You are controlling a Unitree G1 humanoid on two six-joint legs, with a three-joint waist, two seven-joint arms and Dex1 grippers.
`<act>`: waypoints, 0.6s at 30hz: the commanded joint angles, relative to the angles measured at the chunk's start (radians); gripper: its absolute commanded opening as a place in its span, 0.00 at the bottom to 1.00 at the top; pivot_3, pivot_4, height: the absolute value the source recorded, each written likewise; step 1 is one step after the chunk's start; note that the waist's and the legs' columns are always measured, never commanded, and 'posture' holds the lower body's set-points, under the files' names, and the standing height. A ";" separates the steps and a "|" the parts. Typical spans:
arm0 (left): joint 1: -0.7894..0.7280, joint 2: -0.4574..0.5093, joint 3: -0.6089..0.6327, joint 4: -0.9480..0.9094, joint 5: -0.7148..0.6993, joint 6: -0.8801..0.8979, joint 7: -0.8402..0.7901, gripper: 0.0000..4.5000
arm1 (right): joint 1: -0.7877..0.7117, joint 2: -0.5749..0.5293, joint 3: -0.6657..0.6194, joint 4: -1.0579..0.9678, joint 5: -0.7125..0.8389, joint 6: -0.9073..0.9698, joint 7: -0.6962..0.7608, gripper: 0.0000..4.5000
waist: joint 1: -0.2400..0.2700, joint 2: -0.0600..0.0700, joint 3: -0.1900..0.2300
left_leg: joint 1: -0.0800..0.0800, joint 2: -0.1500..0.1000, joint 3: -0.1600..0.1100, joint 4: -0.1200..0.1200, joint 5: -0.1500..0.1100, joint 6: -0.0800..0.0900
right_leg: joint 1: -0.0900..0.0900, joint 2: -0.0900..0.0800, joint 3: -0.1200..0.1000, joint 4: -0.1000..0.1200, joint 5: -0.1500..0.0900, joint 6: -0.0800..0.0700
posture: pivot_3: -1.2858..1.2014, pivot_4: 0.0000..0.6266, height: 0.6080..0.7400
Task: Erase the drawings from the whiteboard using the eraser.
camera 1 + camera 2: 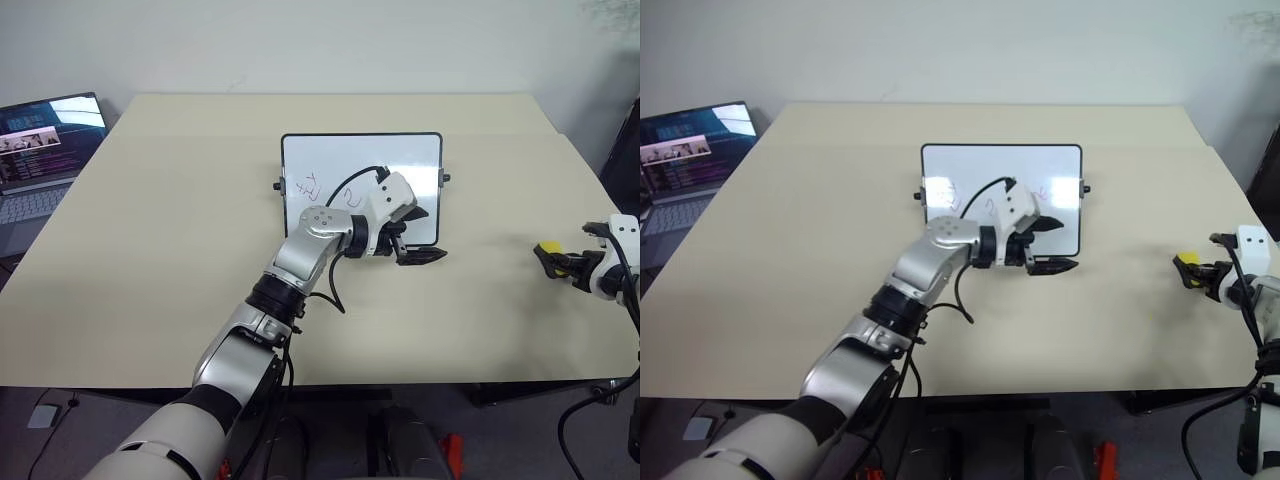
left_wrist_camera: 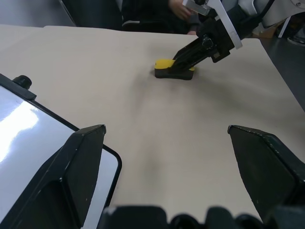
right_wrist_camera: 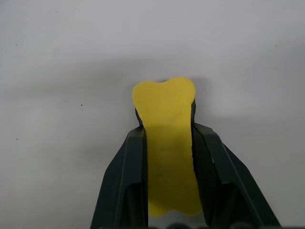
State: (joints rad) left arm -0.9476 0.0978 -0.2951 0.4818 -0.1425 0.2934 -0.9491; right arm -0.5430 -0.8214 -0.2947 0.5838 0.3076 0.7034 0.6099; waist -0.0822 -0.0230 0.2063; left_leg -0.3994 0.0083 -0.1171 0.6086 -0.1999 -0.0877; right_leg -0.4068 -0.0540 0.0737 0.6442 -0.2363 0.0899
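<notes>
Right wrist view shows your right gripper (image 3: 167, 143) clamped on the eraser (image 3: 167, 129), low over the tabletop (image 1: 180, 280). Your left gripper (image 1: 418, 235), jaws spread, hovers near the whiteboard (image 1: 400, 150) just behind it, drawings (image 1: 312, 186) awaiting wiping.

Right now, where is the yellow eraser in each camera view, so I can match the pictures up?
Left eye view: the eraser at the far right, on the table, in the right hand.
Right eye view: the same, at the far right edge.
Left wrist view: upper middle, pinched by the right hand.
Right wrist view: centre, between the two black fingers.
Shared landmark: the whiteboard corner, seen in both eye views and the left wrist view.
</notes>
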 commanded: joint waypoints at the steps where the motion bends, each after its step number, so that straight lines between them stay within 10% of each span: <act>1: -0.012 -0.002 0.022 -0.039 -0.006 -0.012 0.002 1.00 | -0.020 -0.006 -0.014 -0.022 0.004 -0.014 0.003 0.21 | 0.000 0.000 0.000 | 0.000 0.000 0.000 0.000 0.000 0.000 | 0.000 0.000 0.000 0.000 0.000 0.000 | 0.52 0.24 1.00; 10: 0.040 0.223 0.168 -0.205 -0.050 0.084 0.009 1.00 | -0.172 -0.045 0.000 -0.505 0.073 0.166 -0.030 0.21 | -0.024 0.010 0.005 | 0.001 0.000 0.002 0.000 0.000 0.000 | -0.002 0.000 0.002 0.002 0.000 0.000 | 0.52 0.24 1.00; 18: 0.329 0.583 0.368 -0.400 -0.051 0.204 0.056 1.00 | -0.486 0.287 0.347 -0.641 0.035 0.123 -0.031 0.21 | -0.039 0.008 0.002 | 0.001 0.004 0.000 -0.002 0.000 0.000 | -0.003 0.003 0.001 0.003 0.000 -0.001 | 0.52 0.24 1.00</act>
State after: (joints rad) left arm -0.6197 0.6669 0.0378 0.1547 -0.1773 0.4906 -0.9118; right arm -1.0020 -0.5533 0.0152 -0.0521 0.3637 0.8597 0.5748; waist -0.1207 -0.0145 0.2085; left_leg -0.4003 0.0119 -0.1184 0.6079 -0.2000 -0.0876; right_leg -0.4099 -0.0514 0.0732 0.6471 -0.2361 0.0886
